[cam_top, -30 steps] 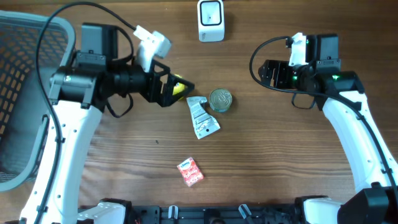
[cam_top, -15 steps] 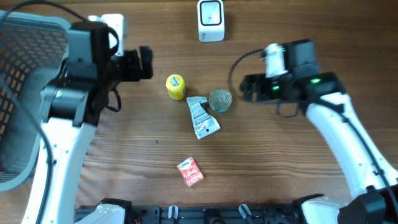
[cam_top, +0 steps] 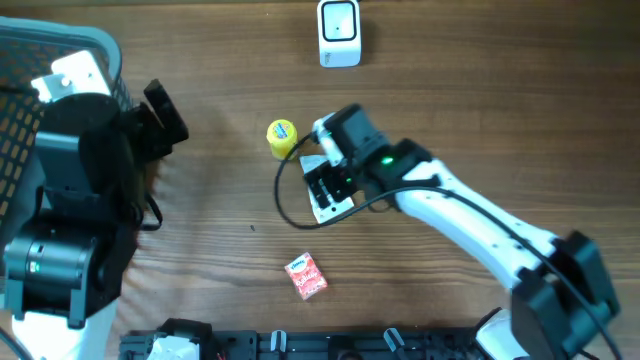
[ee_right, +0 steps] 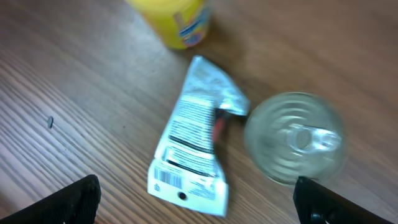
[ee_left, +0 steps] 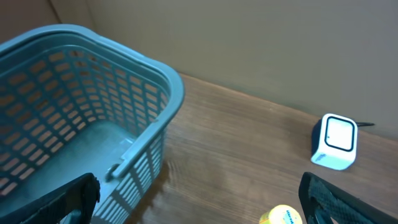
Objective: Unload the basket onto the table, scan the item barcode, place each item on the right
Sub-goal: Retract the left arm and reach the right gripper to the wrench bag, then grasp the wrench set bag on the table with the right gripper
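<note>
The right claw [ee_right: 196, 193] is hanging spread wide just above the crinkled silver foil pouch [ee_right: 193, 149], with nothing between its fingers. The pouch is lying flat on the brown wooden table [cam_top: 480, 100], near the middle. Its printed side is facing up, and a small barcode is showing near its lower edge in the right wrist view. A round silver tin can [ee_right: 293, 138] is sitting just beside the pouch, and a small yellow plastic bottle [ee_right: 177, 22] is standing near the pouch's upper end. The left claw [ee_left: 199, 199] is also gaping open and carrying nothing. It is sitting well off to the left, by the blue-grey plastic mesh basket [ee_left: 149, 155].

The white box-shaped barcode scanner [cam_top: 339, 33] is standing at the far edge of the table, well apart from the pouch. A small red sachet [cam_top: 306, 277] is lying alone toward the near edge.

Judging by this layout, the task is only beginning. No item is being gripped and nothing is being presented to the scanner. The right arm appears to be lining up on the pouch as the item to take. Closing on it, lifting it, carrying it to the scanner and turning the barcode toward the scanner's window are all left to do.
</note>
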`<state>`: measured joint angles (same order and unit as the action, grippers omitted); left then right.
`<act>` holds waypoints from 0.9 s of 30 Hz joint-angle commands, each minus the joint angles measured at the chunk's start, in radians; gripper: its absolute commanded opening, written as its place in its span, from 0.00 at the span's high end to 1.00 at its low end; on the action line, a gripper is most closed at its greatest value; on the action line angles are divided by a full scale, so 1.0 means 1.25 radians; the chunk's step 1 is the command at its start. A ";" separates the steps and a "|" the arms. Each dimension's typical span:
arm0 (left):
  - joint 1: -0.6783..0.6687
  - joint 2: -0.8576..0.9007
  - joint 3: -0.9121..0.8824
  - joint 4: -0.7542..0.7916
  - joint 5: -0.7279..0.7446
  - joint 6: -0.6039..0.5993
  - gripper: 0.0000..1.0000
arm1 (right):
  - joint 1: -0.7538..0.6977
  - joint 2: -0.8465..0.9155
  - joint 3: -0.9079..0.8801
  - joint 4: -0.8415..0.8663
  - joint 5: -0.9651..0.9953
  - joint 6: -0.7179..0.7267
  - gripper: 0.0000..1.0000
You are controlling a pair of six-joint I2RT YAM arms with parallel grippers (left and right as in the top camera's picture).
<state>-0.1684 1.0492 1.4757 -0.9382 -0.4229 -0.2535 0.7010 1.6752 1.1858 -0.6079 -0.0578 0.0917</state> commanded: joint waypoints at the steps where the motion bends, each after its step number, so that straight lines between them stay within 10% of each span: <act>1: 0.001 0.000 -0.003 -0.008 -0.026 -0.014 0.00 | 0.060 0.036 -0.002 0.022 0.055 0.009 0.00; 21: 0.001 0.003 -0.003 -0.056 -0.026 -0.020 0.00 | 0.092 0.201 -0.002 0.164 0.111 0.019 0.01; 27: 0.001 0.003 -0.004 -0.070 -0.026 -0.020 0.00 | 0.092 0.212 -0.002 0.185 0.119 0.040 0.36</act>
<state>-0.1684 1.0508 1.4757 -1.0203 -0.4381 -0.2684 0.8139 1.9282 1.1858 -0.3950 0.0692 0.1303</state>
